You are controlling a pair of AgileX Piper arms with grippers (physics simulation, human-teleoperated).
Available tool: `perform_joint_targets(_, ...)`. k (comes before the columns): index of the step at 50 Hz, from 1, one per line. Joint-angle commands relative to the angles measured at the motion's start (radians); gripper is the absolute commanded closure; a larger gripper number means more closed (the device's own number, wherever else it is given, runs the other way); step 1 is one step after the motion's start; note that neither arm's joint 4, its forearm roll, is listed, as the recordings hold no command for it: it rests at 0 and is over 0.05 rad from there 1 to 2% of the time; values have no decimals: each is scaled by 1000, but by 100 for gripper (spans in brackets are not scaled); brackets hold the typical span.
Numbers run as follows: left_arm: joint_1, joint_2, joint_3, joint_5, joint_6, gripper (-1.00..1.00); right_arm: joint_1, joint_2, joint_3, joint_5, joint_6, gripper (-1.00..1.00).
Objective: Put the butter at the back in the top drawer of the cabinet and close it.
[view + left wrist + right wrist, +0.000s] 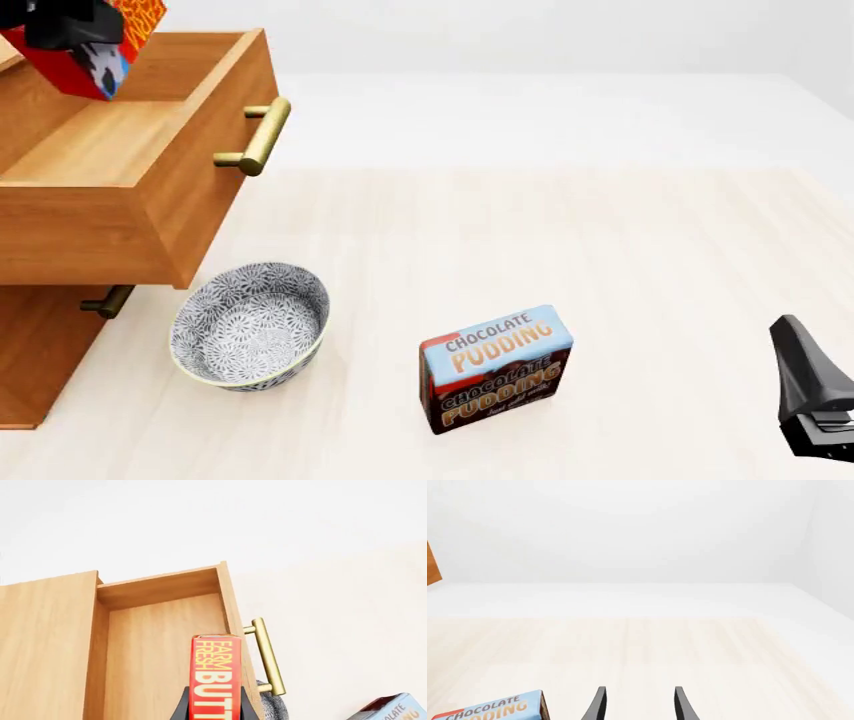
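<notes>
Butter [215, 677] is pinched in my left pincer [215, 711], up in the air over the open top drawer [163, 650] of the cabinet [40, 350]. Its long side points up and down. I think it only needs to go down. My right pincer [637, 705] is spread, holding nothing, far off across the surface [601, 240].

Pale wood table [641, 260]; on it: cabinet [34, 350], bowl [250, 325], pudding box [497, 368].
</notes>
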Motion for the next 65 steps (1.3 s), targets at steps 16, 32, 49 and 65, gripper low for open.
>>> perform_joint_targets(16, 84, -17, 128, -81, 43, 100, 0, 0, 0, 0, 0, -100)
perform_joint_targets(32, 125, -50, 161, -75, 82, 100, 0, 0, 0, 0, 0, -100)
perform_joint_targets(49, 113, -28, 163, -84, 63, 100, 0, 0, 0, 0, 0, -100)
perform_joint_targets(65, 116, 34, 176, -124, 45, 100, 0, 0, 0, 0, 0, -100)
